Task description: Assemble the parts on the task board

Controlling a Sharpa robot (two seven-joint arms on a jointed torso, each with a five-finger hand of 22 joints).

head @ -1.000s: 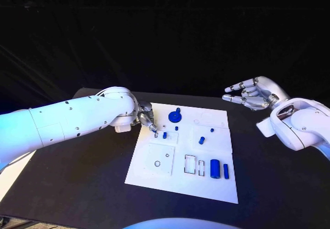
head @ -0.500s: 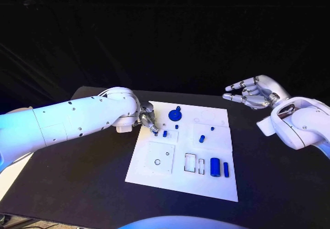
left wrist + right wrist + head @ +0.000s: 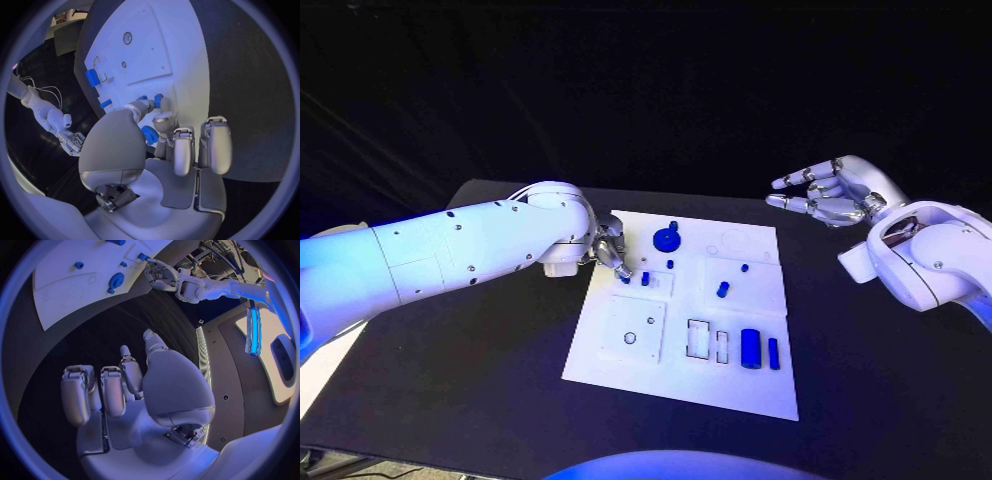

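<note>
White task board, head view: we see it mid-frame on the black table, blue parts at its lower right.
Left hand: at the board's upper left edge; we cannot tell its grasp.
Right hand: upper right, released, fingers apart.
Left wrist view: fingertips beside a small blue peg on the board.
Right wrist view: our palm bare.
</note>
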